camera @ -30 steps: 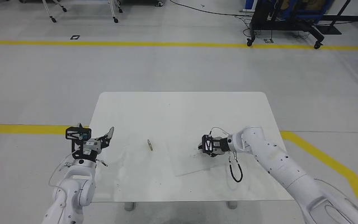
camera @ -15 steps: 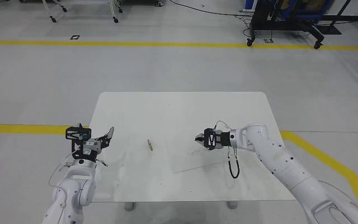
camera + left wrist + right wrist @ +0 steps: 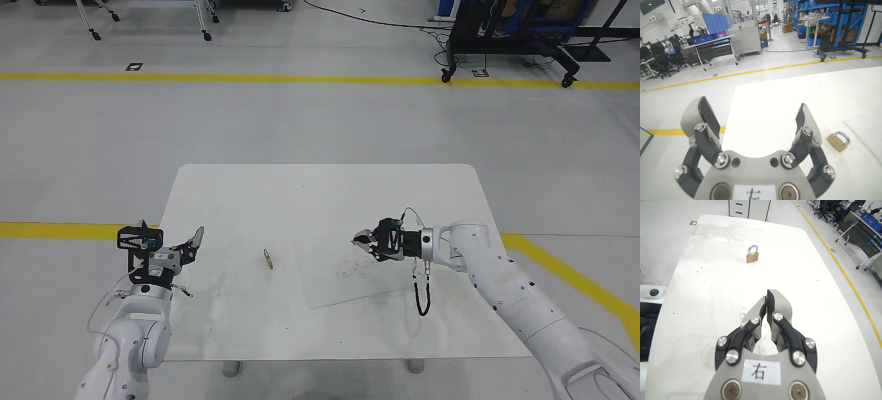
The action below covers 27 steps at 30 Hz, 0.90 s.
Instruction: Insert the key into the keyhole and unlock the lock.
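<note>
On the left part of a white desk (image 3: 320,190) on a workshop floor, a brass padlock (image 3: 268,259) stands on its base with its silver shackle up and closed, its broad face turned toward the right arm. Bare desktop lies around it on every side, and it sits nearer the robot's edge of the desk than the far one.

The left gripper (image 3: 752,105) hovers over the desk's left edge, jaws spread wide with nothing between them, partly over the floor and partly over the desktop, the padlock near it on its right.

The right gripper (image 3: 767,294) hangs above the right half of the desk, pointing at the padlock across an open stretch of surface marked with small dark specks (image 3: 698,269). Its jaws are pressed together at the tips. Whether the key sits between the pads cannot be told, the gap being too slight to read.

Yellow floor lines (image 3: 250,78) run past the desk, one of them meeting its left and right edges.
</note>
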Each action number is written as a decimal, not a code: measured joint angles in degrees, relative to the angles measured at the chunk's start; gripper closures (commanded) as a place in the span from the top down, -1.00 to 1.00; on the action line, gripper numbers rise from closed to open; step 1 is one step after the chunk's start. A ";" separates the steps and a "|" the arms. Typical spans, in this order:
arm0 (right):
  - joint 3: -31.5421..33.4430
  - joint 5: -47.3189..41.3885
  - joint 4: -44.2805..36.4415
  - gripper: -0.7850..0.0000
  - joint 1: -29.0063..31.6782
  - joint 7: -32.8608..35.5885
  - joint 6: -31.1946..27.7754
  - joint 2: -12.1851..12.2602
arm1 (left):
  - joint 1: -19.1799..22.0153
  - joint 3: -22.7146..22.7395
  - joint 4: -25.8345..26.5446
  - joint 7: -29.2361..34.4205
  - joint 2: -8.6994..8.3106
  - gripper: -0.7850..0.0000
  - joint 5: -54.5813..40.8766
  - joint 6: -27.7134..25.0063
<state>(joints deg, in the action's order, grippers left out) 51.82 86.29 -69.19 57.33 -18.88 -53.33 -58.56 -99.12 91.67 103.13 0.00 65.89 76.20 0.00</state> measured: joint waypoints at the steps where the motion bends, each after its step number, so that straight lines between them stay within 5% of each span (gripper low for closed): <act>1: -0.01 -0.36 -0.26 -1.00 0.22 -0.51 -0.27 -0.01 | 0.00 0.00 0.00 0.00 0.00 1.00 0.00 0.00; 12: 0.74 -3.81 4.18 -1.00 2.24 -29.72 -3.89 0.61 | 0.00 0.00 0.00 0.00 0.00 1.00 0.00 0.00; 24: 0.67 -5.76 3.41 -1.00 2.55 -28.09 -4.01 0.57 | 0.05 -0.24 0.02 0.04 0.01 1.00 -0.14 -0.28; 27: 0.23 -10.77 2.50 -1.00 2.49 -27.43 -4.65 0.13 | 1.29 -1.95 -0.29 0.18 0.25 1.00 -6.16 -6.77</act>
<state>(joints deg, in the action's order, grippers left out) 52.05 75.53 -66.69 59.82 -46.31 -57.98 -58.43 -97.83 89.73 102.84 0.18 66.14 70.05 -6.77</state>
